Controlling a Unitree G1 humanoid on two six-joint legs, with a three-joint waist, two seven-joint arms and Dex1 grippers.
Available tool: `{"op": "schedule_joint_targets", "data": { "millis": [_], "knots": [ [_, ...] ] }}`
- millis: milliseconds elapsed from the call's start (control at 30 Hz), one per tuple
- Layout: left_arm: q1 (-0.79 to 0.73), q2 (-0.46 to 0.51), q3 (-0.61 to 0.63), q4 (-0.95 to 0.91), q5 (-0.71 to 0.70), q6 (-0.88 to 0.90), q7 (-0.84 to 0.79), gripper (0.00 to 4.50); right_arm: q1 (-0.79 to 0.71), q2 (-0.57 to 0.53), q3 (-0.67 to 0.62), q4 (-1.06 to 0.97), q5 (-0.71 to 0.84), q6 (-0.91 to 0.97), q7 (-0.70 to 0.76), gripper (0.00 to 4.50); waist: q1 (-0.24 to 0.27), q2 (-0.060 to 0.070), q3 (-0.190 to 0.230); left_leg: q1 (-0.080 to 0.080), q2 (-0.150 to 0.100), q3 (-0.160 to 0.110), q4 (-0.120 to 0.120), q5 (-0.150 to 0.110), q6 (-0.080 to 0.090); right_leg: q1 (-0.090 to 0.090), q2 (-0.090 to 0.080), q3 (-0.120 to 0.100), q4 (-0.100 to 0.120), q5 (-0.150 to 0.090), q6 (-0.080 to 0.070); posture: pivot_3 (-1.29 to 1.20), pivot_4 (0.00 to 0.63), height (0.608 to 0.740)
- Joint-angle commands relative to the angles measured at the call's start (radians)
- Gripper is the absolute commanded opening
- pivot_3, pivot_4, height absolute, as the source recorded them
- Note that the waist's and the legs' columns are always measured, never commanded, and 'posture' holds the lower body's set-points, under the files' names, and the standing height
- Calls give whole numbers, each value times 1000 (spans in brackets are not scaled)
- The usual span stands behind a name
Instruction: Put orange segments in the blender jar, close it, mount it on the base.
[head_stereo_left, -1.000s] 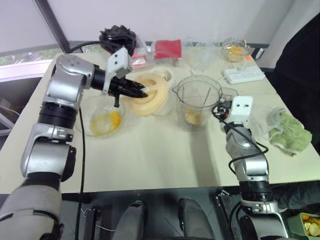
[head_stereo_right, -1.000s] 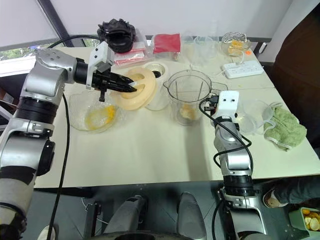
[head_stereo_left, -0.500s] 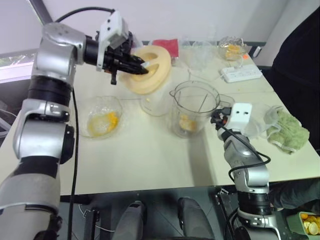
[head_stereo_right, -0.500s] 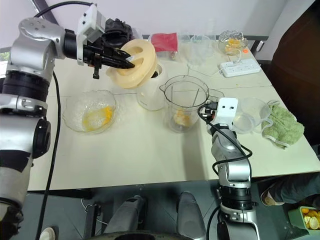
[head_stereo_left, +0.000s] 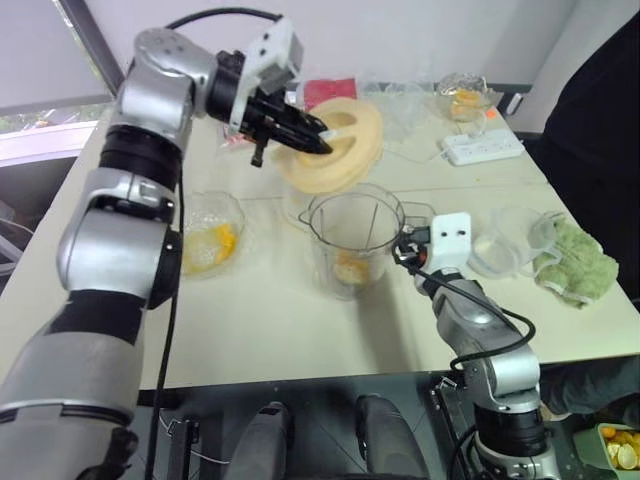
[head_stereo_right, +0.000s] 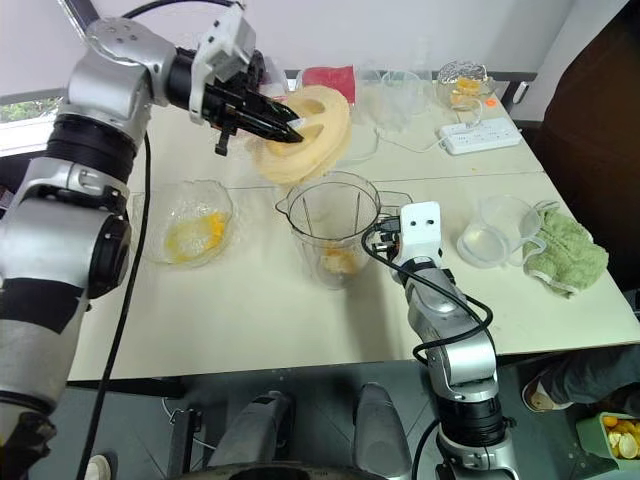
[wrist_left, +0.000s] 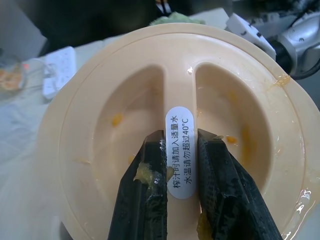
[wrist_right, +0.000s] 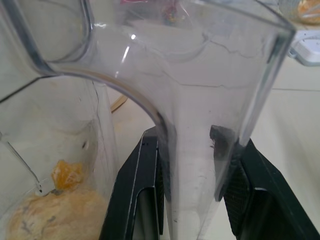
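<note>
Beige table (head_stereo_left: 270, 320) carries everything, with a pale wall behind it. Left gripper (wrist_left: 181, 145) is clenched on the straight ridge across the top of the cream lid (wrist_left: 100, 125), one black finger on each side of the white label. It holds the lid in the air, tilted, above the far part of the table and just behind the rim of the blender jar (head_stereo_left: 350, 230).

Right gripper (wrist_right: 190, 145) is grasping the handle of the jar, with its two fingers pressed on both sides of the clear plastic. The jar stands upright near the middle of the table, without a lid, and orange segments (head_stereo_left: 347, 268) lie at its bottom.

Toward the left edge stands a glass bowl (head_stereo_right: 150, 225) with more orange pieces. A white power strip (head_stereo_left: 485, 150) lies near the far right corner, and a green cloth (head_stereo_left: 580, 262) at the right edge.
</note>
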Motion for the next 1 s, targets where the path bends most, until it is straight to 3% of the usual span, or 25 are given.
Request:
{"op": "schedule_joint_targets", "data": {
  "millis": [33,267,633,1000],
  "knots": [
    [-38,-6,-17,-10,-23,-19,-4,258,22,-5,16,-20,-36,-24,3,941,1,0,0,0,0,0,0,0,0,0,0,0,0,0,0,0,150,740],
    [-57,-48,-46,-47,-72,61,-4,258,62,-22,32,-1,-87,-84,13,941,1,0,0,0,0,0,0,0,0,0,0,0,0,0,0,0,150,740],
    [38,4,-299,-326,-249,149,-4,258,102,-19,11,0,-111,-117,3,941,3,1,-1,1,0,0,0,0,0,1,0,0,0,0,0,0,150,740],
    [83,-39,-365,-223,-173,-4,-4,258,129,-3,7,-30,-120,-111,-10,941,9,1,-1,1,0,0,1,0,0,2,0,0,0,0,0,0,150,740]
  ]
}}
